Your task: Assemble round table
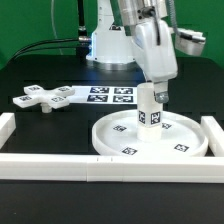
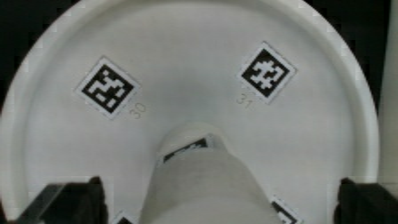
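The white rimmed disc (image 1: 170,146) lies flat on the table near the front rail and fills the wrist view (image 2: 187,60), with four tags facing up. The short cylinder leg (image 1: 148,110) stands upright on the disc's middle. In the wrist view the leg (image 2: 205,180) rises between my fingers. My gripper (image 1: 152,96) is directly above the leg's top and straddles it. In the wrist view my gripper (image 2: 217,208) has a narrow gap between each dark finger (image 2: 71,205) and the leg's sides. The cross-shaped foot (image 1: 45,98) lies on the table at the exterior view's left.
The marker board (image 1: 110,95) lies behind the disc. White border rails run along the front (image 1: 90,166), the exterior view's left (image 1: 6,128) and right (image 1: 213,135). The arm's base (image 1: 110,45) stands at the back.
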`<state>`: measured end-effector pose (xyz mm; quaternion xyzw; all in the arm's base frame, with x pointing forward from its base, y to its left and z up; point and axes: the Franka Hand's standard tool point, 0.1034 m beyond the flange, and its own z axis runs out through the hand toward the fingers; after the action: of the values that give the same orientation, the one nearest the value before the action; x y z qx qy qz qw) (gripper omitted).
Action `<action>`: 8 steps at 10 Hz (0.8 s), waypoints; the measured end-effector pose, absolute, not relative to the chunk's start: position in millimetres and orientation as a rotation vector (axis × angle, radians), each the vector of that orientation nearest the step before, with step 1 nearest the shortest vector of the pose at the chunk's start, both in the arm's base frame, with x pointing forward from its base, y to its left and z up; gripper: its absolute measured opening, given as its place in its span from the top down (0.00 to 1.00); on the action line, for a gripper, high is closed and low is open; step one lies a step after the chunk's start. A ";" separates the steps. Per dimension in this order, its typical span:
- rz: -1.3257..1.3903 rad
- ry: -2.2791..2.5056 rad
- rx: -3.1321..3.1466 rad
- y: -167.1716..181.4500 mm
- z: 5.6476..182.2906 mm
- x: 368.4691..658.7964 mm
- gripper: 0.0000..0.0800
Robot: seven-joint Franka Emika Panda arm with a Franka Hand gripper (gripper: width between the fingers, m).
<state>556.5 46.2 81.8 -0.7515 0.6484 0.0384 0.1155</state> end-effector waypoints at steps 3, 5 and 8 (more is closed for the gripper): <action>0.093 1.560 -2.457 46.1 81.3 554.3 0.19; 0.062 1.165 -2.704 39.1 82.8 554.7 0.19; 0.018 0.766 -2.866 37.5 82.2 555.7 0.19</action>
<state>555.7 37.5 82.2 -0.9624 0.2571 0.0061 0.0872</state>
